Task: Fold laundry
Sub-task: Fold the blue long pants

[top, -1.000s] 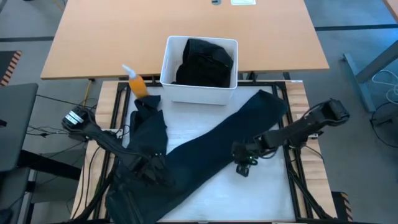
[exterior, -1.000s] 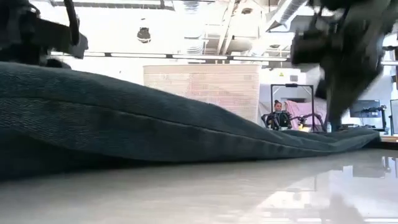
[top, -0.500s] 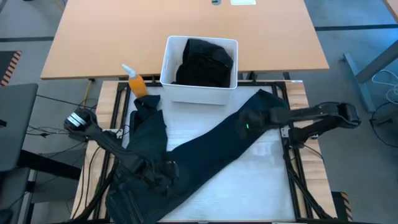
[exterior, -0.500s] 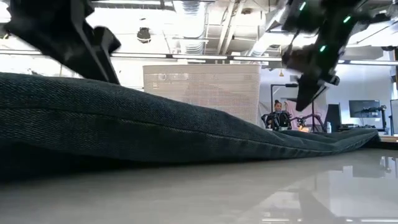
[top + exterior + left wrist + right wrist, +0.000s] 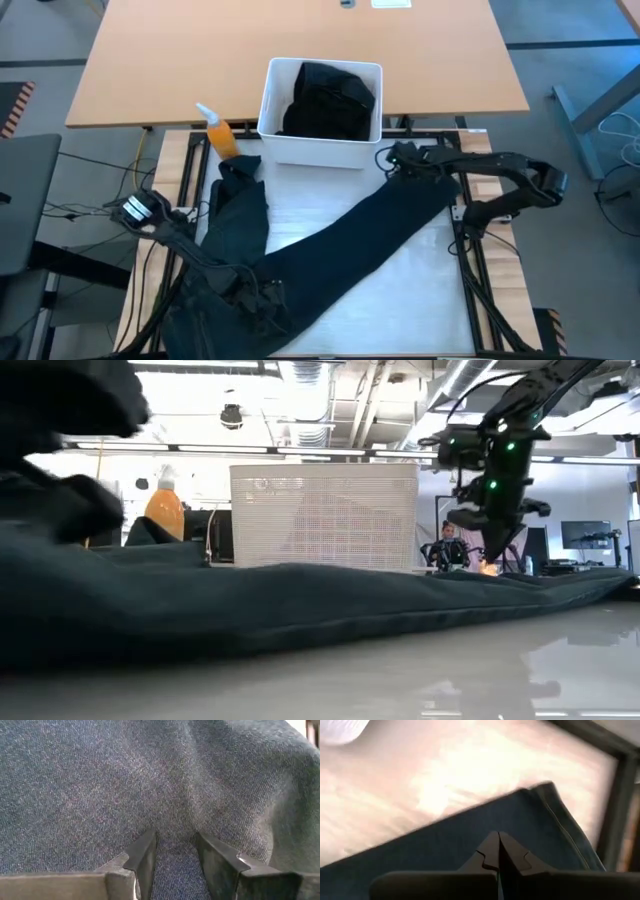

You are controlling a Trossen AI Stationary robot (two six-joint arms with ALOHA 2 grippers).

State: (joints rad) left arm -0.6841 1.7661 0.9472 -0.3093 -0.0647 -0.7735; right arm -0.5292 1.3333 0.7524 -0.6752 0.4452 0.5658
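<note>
Since the earlier frames the right gripper (image 5: pixel 392 158) has swung from mid-table up toward the upper right of the white table (image 5: pixel 400 290), and now sits just right of the bin (image 5: pixel 320 145), above the far end of the trousers (image 5: pixel 370 225). Its fingers are pressed together with nothing between them; in the right wrist view the closed tips hover over the trousers' hem (image 5: pixel 555 820). The left gripper (image 5: pixel 262 293) has slid lower and rightward, and is now at the lower left of the frame on the bunched cloth. Its fingers (image 5: pixel 142 857) stand partly apart with a ridge of the trousers' fabric (image 5: pixel 125 780) rising between them.

The trousers lie in a diagonal band from lower left to upper right. Their other leg (image 5: pixel 240 205) lies at left, below the orange bottle (image 5: pixel 220 135). Black clothing (image 5: pixel 330 100) fills the bin.
</note>
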